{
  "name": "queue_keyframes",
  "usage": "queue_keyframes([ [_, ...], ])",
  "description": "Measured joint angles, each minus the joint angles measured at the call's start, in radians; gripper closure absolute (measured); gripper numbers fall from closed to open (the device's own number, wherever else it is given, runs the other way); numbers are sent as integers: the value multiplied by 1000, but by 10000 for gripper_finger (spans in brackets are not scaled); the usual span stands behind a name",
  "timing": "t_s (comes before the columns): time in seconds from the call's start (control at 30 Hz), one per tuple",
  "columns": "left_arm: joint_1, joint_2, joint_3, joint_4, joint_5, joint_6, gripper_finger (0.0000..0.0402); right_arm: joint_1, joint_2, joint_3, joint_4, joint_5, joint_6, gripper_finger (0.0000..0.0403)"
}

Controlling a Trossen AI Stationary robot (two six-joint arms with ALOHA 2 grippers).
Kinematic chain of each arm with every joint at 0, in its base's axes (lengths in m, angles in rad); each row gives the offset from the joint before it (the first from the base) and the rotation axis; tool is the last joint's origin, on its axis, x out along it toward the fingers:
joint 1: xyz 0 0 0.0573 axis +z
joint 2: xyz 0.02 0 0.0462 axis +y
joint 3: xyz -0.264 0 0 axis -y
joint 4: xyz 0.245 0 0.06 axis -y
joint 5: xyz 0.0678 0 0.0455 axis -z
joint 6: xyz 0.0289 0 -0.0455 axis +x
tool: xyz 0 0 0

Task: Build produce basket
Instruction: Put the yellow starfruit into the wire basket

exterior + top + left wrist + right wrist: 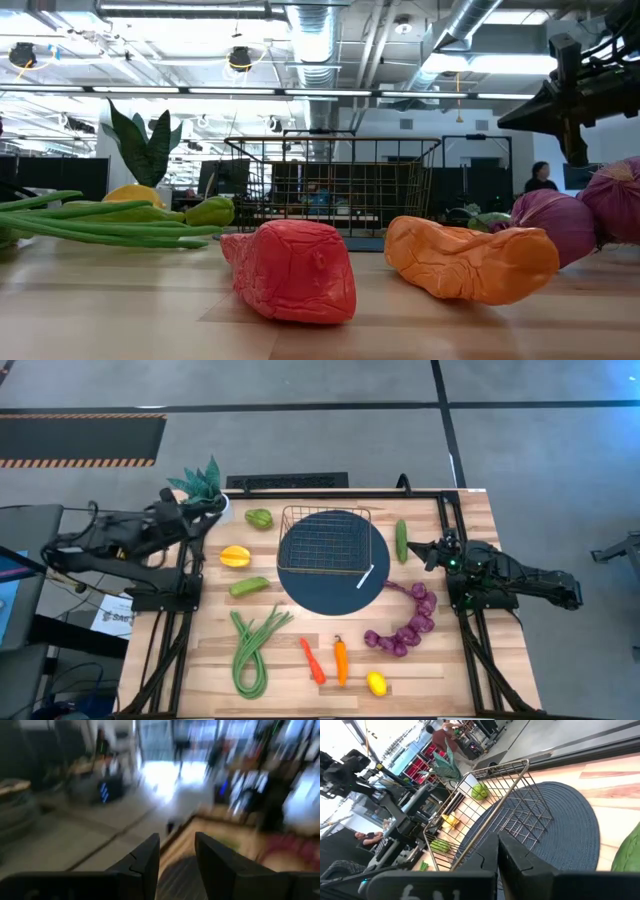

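My left wrist view is smeared with blur, perhaps from motion; only my own dark fingers [215, 865] stay fairly crisp. Overhead strip lights [250, 90] brighten the low view, with soft shadows under the red pepper [295, 270]. From above, light falls evenly, without glare.

L gripper [203, 506] part open, R gripper [418, 549] closed, both empty.
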Motion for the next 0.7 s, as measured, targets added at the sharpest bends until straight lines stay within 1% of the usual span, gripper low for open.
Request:
queue_keyframes([
  [0.07, 0, 91, 80, -161, -31, -52, 287, 0, 0, 0, 4, 0, 0, 377],
  [0.2, 7, 254, 196, -485, -44, -178, 288, 0, 0, 0, 7, 0, 2, 377],
  [0.27, 21, 332, 228, -599, -4, -234, 288, 0, 0, 0, 11, 0, 2, 377],
  [0.33, 37, 396, 236, -677, 54, -263, 288, 0, 0, 0, 11, 0, -1, 377],
  [0.43, 60, 472, 225, -731, 142, -267, 288, 0, 0, 0, 12, 0, -8, 377],
  [0.57, 106, 539, 178, -782, 194, -267, 288, 0, 0, 0, 11, -10, -9, 377],
  [0.7, 170, 556, 101, -680, 249, -243, 288, 2, 0, 2, 13, -20, -9, 377],
])
